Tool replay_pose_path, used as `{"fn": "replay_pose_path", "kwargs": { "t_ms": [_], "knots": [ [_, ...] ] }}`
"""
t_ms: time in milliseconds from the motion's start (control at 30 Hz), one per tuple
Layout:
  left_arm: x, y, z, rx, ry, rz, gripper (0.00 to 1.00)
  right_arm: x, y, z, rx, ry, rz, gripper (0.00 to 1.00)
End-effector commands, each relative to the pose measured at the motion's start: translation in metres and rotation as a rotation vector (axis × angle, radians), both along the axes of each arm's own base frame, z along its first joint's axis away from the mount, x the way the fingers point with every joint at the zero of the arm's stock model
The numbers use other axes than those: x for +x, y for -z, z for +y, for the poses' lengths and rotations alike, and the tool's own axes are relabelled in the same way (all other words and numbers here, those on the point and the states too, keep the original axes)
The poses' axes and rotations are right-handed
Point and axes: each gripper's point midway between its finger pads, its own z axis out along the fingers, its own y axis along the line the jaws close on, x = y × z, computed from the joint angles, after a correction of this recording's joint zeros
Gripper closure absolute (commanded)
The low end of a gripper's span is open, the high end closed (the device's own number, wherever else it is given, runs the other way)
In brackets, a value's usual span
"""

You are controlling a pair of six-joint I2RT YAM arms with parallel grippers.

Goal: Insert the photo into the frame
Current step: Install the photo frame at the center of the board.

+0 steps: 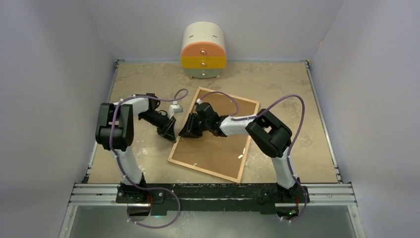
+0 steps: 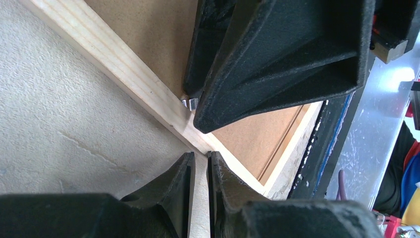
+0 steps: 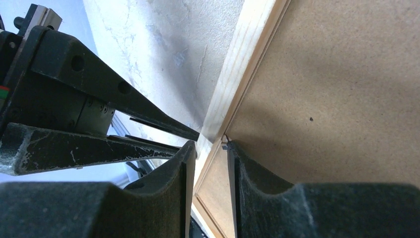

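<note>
1. The left gripper (image 2: 200, 161) is nearest in the left wrist view. Its black fingers fill the bottom edge, drawn to a narrow slit with nothing visibly pinched. The tips sit over a pale wooden border, and whether they touch it cannot be told.
2. That border belongs to the frame (image 2: 143, 82), which lies flat and slightly turned on the table (image 1: 297, 89) at the centre of the top view. It lies back upward, with a brown backing board (image 1: 213, 153) filling it. The photo shows in no view, and whatever lies under the board is hidden.
3. A small metal tab (image 2: 189, 103) sits at the border's inner edge, mid-picture in the left wrist view. A dark finger half covers it.
4. The right gripper (image 3: 210, 148) stands at the bottom centre of its own view. Its fingers are apart with a clear gap and straddle the line where border meets board. The tips hide the contact, so a hold on the tab cannot be confirmed.
5. In the top view both grippers are at the frame's left edge, and their tips are close but separate.
6. A round cabinet (image 1: 203, 51) stands at the top centre, just behind the frame.
</note>
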Motion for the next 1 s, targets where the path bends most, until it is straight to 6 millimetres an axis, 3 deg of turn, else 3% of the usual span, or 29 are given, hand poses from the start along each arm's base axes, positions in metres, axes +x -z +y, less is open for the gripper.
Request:
{"fn": "replay_pose_path", "kwargs": {
  "t_ms": [0, 500, 733, 967],
  "knots": [
    [0.001, 0.017, 0.008, 0.031, 0.043, -0.034, 0.82, -0.019, 0.023, 0.003, -0.032, -0.049, 0.072, 0.67],
    [0.002, 0.017, 0.008, 0.029, 0.044, -0.032, 0.83, -0.027, 0.022, 0.005, -0.036, -0.099, 0.099, 0.67],
    [0.0, 0.017, 0.009, 0.034, 0.05, -0.034, 0.84, -0.007, 0.008, -0.014, -0.075, -0.067, 0.048, 0.67],
    [0.0, 0.018, 0.009, 0.033, 0.049, -0.029, 0.85, -0.01, 0.018, -0.012, -0.072, -0.072, 0.043, 0.66]
  ]
}}
